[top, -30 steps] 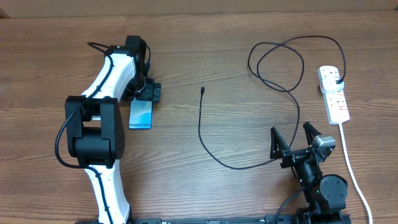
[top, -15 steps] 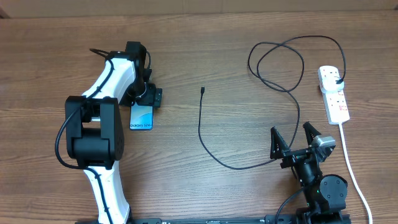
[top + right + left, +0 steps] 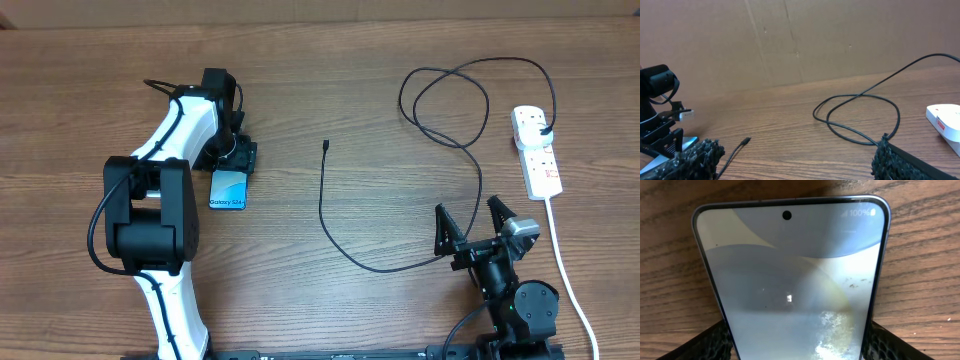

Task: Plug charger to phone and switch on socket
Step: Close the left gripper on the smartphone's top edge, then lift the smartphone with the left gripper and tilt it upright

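The phone (image 3: 229, 188) lies flat on the table with its screen lit. It fills the left wrist view (image 3: 790, 270). My left gripper (image 3: 240, 160) is at the phone's far end, with its fingers (image 3: 797, 342) pressed against both long edges. The charger is a thin black cable (image 3: 322, 205). Its connector tip (image 3: 326, 146) lies free mid-table, and also shows in the right wrist view (image 3: 744, 142). The cable loops (image 3: 445, 100) to a plug in the socket (image 3: 537, 152), a white strip at the far right. My right gripper (image 3: 472, 232) is open and empty near the front edge, with the cable running under it.
The socket's thick white cord (image 3: 560, 255) runs down the right side to the front edge. A cardboard wall (image 3: 800, 40) stands behind the table. The left arm (image 3: 160, 200) stretches along the left side.
My left gripper has moved a little toward the front along the phone. The phone has barely moved. The right arm and the cable have not moved.
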Action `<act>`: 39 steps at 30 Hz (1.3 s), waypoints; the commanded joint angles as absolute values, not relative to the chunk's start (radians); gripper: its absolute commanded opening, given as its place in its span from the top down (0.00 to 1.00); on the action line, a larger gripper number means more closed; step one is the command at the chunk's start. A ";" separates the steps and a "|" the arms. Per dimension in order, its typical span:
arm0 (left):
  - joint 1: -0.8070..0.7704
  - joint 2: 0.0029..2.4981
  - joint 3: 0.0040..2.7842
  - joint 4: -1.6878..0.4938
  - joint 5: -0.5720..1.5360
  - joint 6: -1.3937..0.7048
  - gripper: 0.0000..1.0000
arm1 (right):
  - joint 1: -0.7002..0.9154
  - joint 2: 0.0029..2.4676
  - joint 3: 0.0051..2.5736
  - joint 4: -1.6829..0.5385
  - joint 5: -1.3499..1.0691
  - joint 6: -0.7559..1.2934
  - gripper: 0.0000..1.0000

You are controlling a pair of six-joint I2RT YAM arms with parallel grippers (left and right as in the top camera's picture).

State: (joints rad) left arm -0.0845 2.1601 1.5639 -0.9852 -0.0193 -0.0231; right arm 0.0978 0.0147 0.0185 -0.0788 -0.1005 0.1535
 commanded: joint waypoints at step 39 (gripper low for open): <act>-0.077 2.199 2.006 -1.188 0.286 -0.263 0.34 | 0.089 0.003 0.008 -0.074 -0.102 0.151 0.00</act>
State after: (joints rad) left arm -0.0834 2.2051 1.9549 -1.1831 0.1638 -0.1818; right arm 0.0978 0.0147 0.0185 -0.0792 -0.1001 0.1535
